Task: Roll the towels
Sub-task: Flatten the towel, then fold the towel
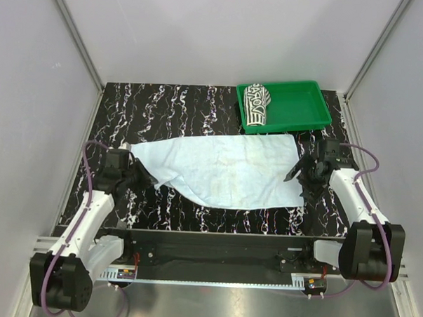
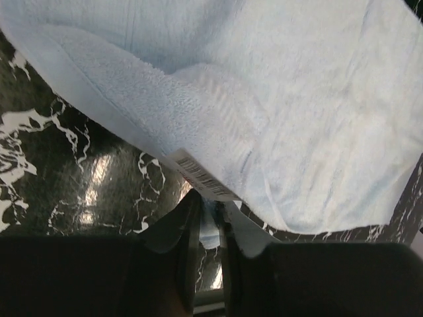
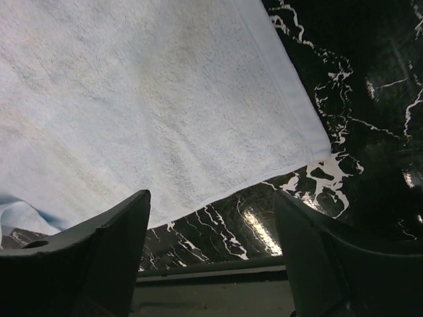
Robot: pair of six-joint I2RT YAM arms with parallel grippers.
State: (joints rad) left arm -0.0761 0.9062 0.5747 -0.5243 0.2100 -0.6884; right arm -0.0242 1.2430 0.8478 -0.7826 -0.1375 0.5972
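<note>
Black white-veined table (image 1: 165, 104), white walls. Pale blue towel (image 1: 225, 169) lies spread mid-table, its left end rumpled and folded over. Green tray (image 1: 308, 113) sits far right with the striped towel (image 1: 256, 104) rolled inside it. Right gripper (image 3: 211, 198) is at the blue towel's right edge, jaws wide. Left gripper (image 2: 210, 208) is at its left edge, jaws narrow; can't tell if pinching cloth.

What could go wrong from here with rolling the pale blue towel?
1. The left fingers seem to pinch only the hem of the pale blue towel, by its label; it may slip out.
2. The right fingers stand open at the right edge, gripping nothing, so the roll could start skewed.
</note>
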